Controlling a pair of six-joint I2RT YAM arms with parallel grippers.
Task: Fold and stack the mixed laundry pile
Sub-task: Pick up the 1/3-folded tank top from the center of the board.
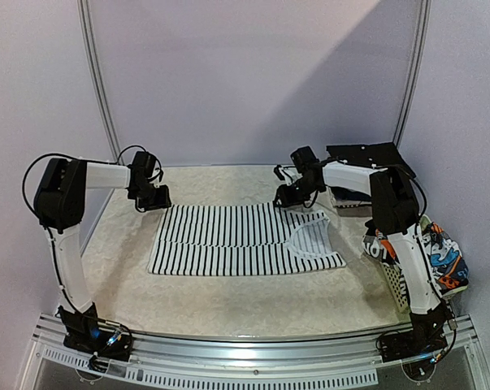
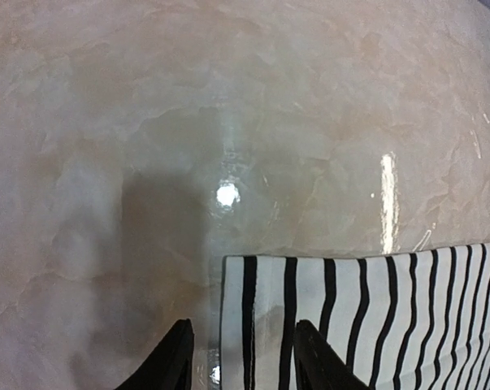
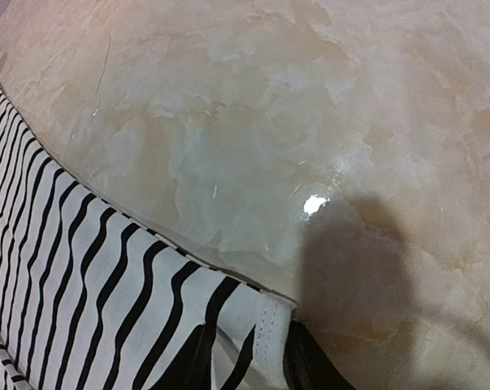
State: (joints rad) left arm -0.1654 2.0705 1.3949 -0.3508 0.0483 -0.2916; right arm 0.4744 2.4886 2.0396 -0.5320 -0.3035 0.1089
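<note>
A white garment with thin black stripes (image 1: 245,240) lies spread flat in the middle of the table. My left gripper (image 1: 151,197) is at its far left corner. In the left wrist view the jaws (image 2: 243,325) stand open astride that corner (image 2: 261,317), with a gap between the left finger (image 2: 173,357) and the cloth's edge. My right gripper (image 1: 293,195) is at the underarm corner on the far edge. There its jaws (image 3: 245,325) stand partly closed but still open around the white stitched hem (image 3: 269,341). A graphic print garment (image 1: 444,260) hangs in the basket at the right.
A white lattice basket (image 1: 395,280) stands at the table's right edge beside the right arm. A black flat object (image 1: 366,154) sits at the back right corner. The marbled tabletop (image 1: 228,301) lies bare in front of the garment. White walls close the back and sides.
</note>
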